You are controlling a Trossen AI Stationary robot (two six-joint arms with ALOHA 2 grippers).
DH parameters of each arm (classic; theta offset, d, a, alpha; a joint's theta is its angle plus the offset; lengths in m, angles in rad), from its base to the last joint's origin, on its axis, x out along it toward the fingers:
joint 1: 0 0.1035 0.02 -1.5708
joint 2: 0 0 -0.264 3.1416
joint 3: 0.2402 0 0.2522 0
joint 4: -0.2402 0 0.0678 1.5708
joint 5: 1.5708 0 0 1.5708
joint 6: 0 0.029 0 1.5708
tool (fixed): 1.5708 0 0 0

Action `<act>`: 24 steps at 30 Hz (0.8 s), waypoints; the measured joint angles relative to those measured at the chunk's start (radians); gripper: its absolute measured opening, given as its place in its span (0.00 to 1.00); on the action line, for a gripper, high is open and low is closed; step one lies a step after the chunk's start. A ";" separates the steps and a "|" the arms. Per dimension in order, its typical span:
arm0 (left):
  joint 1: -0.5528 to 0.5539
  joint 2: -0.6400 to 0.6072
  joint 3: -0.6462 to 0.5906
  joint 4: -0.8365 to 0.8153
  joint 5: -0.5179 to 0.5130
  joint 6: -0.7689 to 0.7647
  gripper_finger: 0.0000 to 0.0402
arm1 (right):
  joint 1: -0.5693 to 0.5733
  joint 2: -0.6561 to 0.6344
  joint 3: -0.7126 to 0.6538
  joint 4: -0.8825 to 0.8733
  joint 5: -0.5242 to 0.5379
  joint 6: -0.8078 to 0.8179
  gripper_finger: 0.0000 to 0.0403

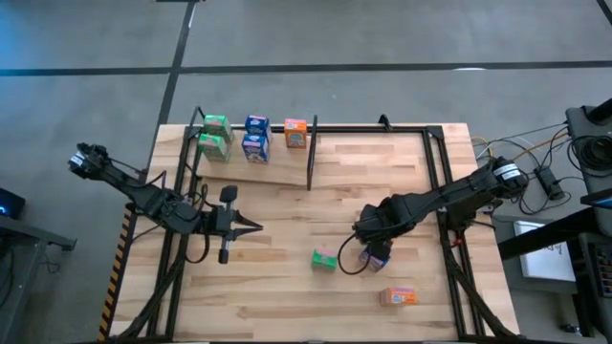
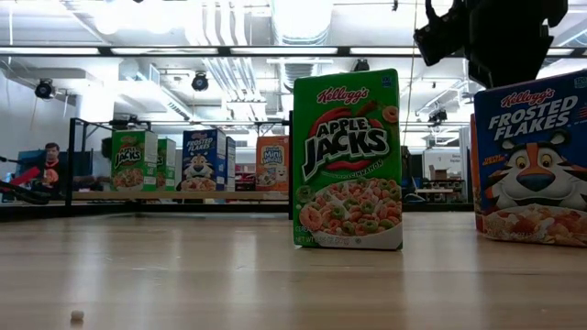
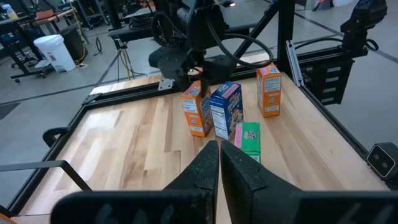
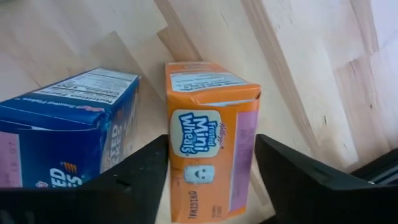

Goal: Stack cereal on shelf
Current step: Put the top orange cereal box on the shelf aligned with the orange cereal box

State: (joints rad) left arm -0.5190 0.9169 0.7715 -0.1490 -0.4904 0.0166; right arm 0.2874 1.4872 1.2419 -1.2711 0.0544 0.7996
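Note:
Three cereal boxes stand near my right gripper: a green one, a blue one and an orange one, which my right arm hides in the high view. My right gripper is closing on this orange box. Another orange box lies nearer the near edge. The shelf on the far left of the table carries two green boxes, two blue and one orange. My left gripper hovers shut at the table's left. My right gripper straddles the orange box at its upper part, one finger on each opposite side. The fingers come from above, pointing down. The box stands upright beside the blue box, and in the left wrist view its bottom seems to rest on the table.
A black upright rod stands at the shelf's right end, and a black metal frame runs along the table's edges. Bare wood lies right of the rod on the far side. In the low view a person sits far behind.

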 joint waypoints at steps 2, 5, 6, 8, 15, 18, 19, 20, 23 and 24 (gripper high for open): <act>0.000 0.000 0.000 0.000 0.000 0.000 0.00 | 0.000 0.000 0.000 0.001 0.000 0.001 0.50; 0.000 0.000 0.000 0.000 0.000 0.000 0.00 | 0.000 0.000 0.001 0.001 0.000 0.000 0.42; 0.000 0.000 0.000 0.000 0.000 0.000 0.00 | 0.000 0.000 0.004 0.001 0.000 0.000 0.40; 0.000 0.000 0.000 0.000 0.000 0.000 0.00 | 0.000 0.000 0.013 0.002 0.000 -0.004 0.36; 0.000 0.000 0.000 0.000 0.001 -0.007 0.00 | 0.006 -0.019 0.046 0.002 0.069 -0.022 0.32; 0.000 0.000 0.000 0.000 0.001 -0.005 0.00 | 0.010 -0.046 0.046 0.004 0.225 -0.042 0.33; 0.000 0.000 0.000 0.001 0.001 0.001 0.00 | 0.010 -0.057 0.046 0.007 0.290 -0.043 0.33; 0.000 0.000 0.000 0.004 0.001 0.007 0.00 | 0.009 -0.067 0.046 0.009 0.349 -0.049 0.33; 0.000 0.000 0.000 0.028 0.001 0.027 0.00 | 0.008 -0.100 0.046 0.048 0.476 -0.097 0.32; 0.000 0.000 0.000 0.038 0.001 0.034 0.00 | 0.008 -0.112 0.046 0.065 0.493 -0.115 0.32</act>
State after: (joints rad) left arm -0.5193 0.9173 0.7718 -0.1105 -0.4895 0.0501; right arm 0.2958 1.3750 1.2877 -1.2059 0.5469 0.6846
